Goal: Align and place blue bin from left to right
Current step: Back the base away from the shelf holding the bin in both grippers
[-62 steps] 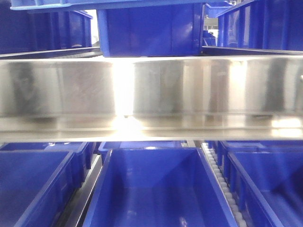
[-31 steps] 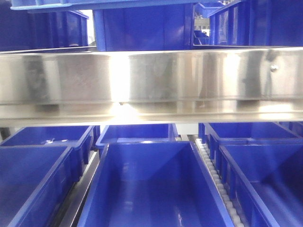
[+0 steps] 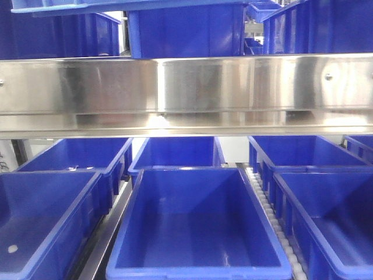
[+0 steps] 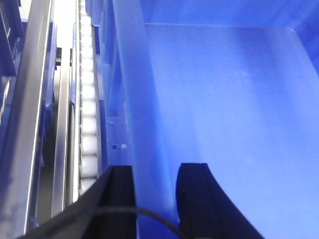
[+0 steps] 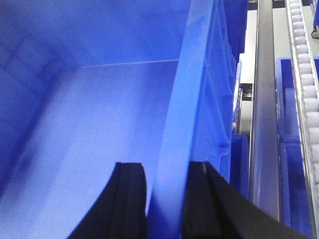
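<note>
An empty blue bin [image 3: 198, 233] fills the middle of the lower shelf in the front view, its near rim showing at the bottom. My left gripper [image 4: 155, 199] straddles another blue bin's [image 4: 224, 99] left wall, one black finger [image 4: 119, 204] outside and one inside, shut on the rim. On the opposite side, my right gripper [image 5: 167, 199] is shut on the bin's [image 5: 99, 109] right wall, whose rim runs up between the two fingers [image 5: 130, 204]. Neither gripper shows in the front view.
A wide steel shelf beam [image 3: 186, 87] crosses above the middle bin, with more blue bins [image 3: 186, 29] on top. Neighbouring bins stand left [image 3: 41, 221], right [image 3: 332, 216] and behind [image 3: 175, 151]. White roller tracks [image 3: 268, 216] [image 4: 88, 114] [image 5: 306, 74] run alongside.
The front view has drawn back: the steel beam sits higher in the frame, the bins behind show more, and the middle bin's near rim has come into view.
</note>
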You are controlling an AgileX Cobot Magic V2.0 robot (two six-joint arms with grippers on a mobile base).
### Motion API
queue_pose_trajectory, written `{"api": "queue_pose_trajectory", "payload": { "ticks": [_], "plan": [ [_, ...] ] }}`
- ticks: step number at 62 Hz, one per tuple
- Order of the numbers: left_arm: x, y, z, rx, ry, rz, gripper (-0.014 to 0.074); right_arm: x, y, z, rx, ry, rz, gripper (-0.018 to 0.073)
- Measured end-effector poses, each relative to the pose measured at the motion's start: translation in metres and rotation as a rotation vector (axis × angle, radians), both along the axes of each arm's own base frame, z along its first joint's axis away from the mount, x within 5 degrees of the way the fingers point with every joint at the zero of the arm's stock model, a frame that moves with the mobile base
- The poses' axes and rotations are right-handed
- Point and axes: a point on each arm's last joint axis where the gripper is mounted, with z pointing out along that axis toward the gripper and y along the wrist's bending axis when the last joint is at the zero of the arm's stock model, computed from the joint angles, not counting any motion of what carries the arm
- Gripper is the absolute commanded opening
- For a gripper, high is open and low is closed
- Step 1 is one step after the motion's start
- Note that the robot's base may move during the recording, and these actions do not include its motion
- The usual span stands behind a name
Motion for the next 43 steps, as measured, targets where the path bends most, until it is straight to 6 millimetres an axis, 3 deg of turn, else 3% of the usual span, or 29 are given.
{"api": "queue_pose_trajectory", "payload": {
  "ticks": [43],
  "plan": [
    [0.0000,0.0000,0.0000,0.000,0.000,0.000,0.0013,0.0003,0.0000,0.0005,0.002,-0.006,-0.001,-0.0079]
  ]
}}
